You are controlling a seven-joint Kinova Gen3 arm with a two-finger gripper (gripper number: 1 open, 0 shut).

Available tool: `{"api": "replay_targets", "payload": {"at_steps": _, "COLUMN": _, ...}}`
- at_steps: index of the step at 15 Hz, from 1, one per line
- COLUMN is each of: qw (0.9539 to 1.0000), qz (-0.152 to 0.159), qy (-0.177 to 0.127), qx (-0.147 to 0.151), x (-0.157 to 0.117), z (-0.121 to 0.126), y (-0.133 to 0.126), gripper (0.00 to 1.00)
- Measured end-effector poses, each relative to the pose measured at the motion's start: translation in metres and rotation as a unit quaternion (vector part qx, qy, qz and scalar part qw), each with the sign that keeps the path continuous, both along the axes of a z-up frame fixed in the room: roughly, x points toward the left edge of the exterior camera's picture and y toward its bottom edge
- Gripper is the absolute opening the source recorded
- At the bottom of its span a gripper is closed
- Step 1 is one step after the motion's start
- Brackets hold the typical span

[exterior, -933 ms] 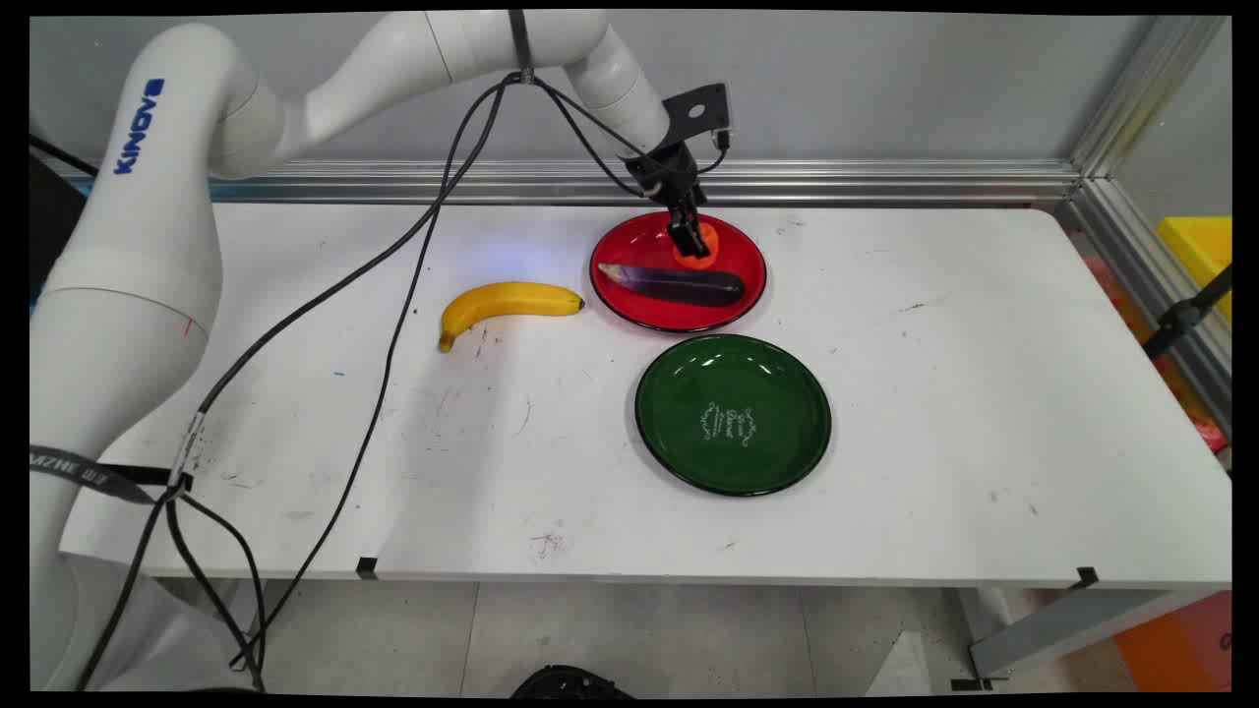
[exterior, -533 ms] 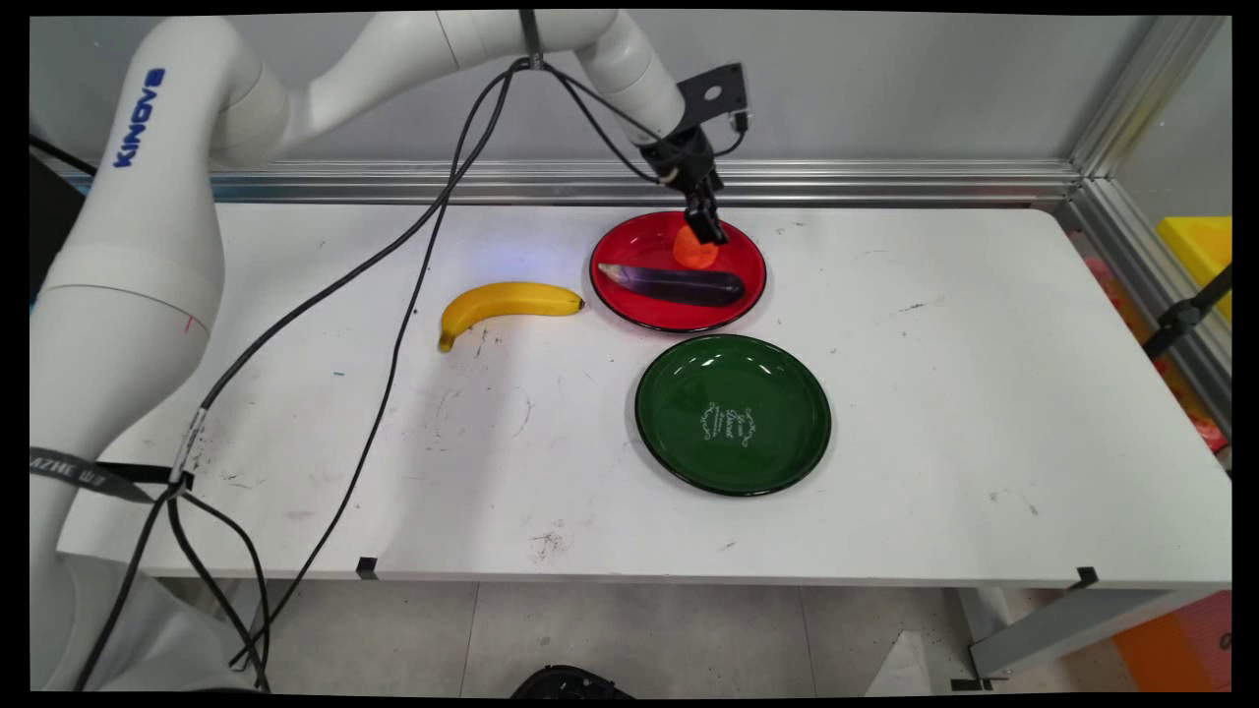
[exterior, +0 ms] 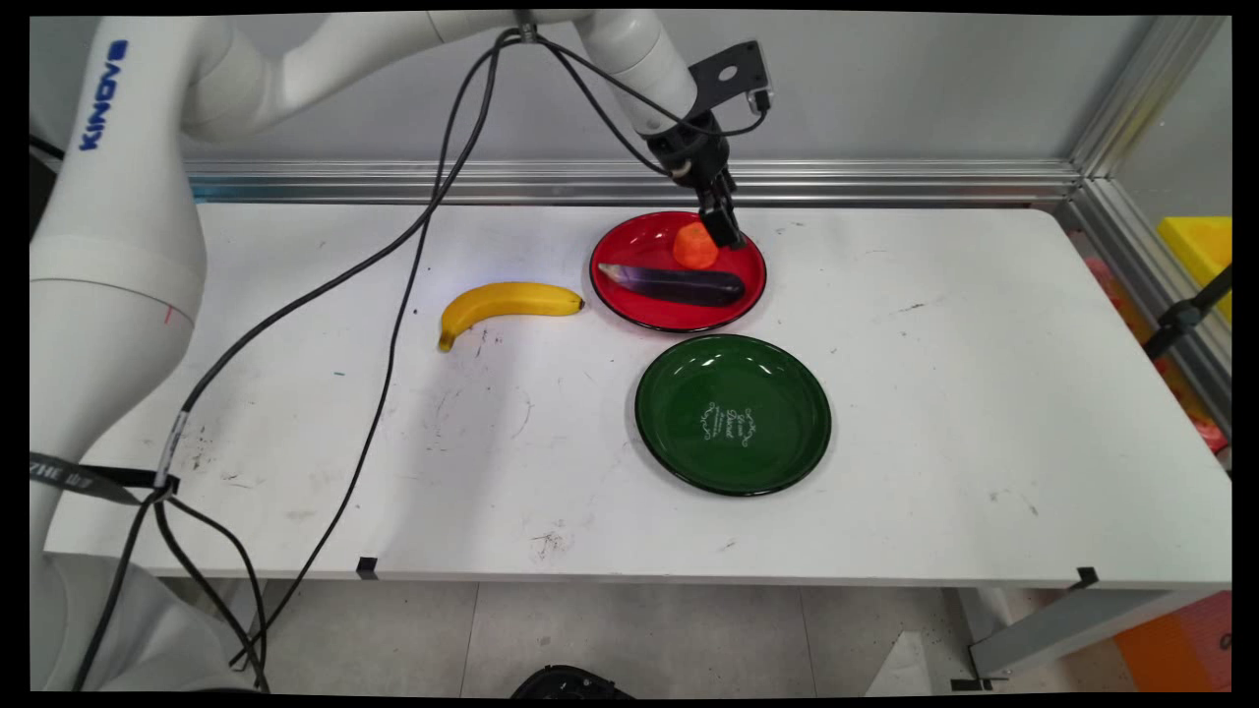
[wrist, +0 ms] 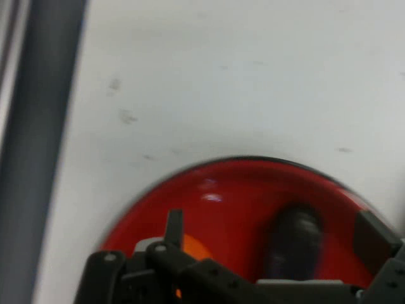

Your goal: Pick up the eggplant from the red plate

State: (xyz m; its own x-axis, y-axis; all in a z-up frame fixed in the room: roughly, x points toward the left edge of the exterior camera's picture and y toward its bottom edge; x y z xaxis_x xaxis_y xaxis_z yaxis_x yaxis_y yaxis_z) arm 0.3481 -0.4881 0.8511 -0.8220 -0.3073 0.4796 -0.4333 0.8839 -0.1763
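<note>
On the white bench (exterior: 984, 393): a red plate (exterior: 629, 246), taken here as the landmark. On it, toward its far rim, a small rounded orange thing (exterior: 694, 248). Just nearer than that, lying across the plate's near half, a long dark purple eggplant (exterior: 674, 285), pointed end to the plate's left. Cannot tell whether the two touch.

Directly above the plate's far right part, well above it, the black gripper (exterior: 726, 236), tilted, tips just beside the orange thing on its right. Jaws spread wide and holding nothing, as the hand view shows: one at the plate's left with a sliver of orange beside it, the other far over at the plate's right, red enamel between. Cannot tell whether the near jaw touches the orange thing.

Left of the red plate, close to its rim but apart from it, a yellow banana (exterior: 507, 300), stem end farthest from the plate. In front of the plate and slightly right, just clear of its rim, a green plate (exterior: 679, 413) with a small white print in its middle and nothing on it. Well to the plate's left, black cables (exterior: 393, 324) draped from the arm down across the bench.

Judging by looks: orange thing small, light, probably a stiff toy fruit, smooth and rounded, so apt to roll or squirt out on the glossy plate. Best taken across its widest middle, jaws level on either side.
</note>
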Motion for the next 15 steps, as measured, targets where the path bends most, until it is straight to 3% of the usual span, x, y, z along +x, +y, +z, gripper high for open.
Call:
{"api": "replay_targets", "payload": {"at_steps": 9, "qw": 0.9969, "qz": 0.000, "qy": -0.016, "qx": 0.076, "x": 0.011, "z": 0.016, "y": 0.073, "gripper": 1.00}}
{"api": "replay_targets", "payload": {"at_steps": 15, "qw": 0.9949, "qz": -0.006, "qy": -0.037, "qx": 0.094, "x": 0.032, "z": 0.017, "y": 0.091, "gripper": 1.00}}
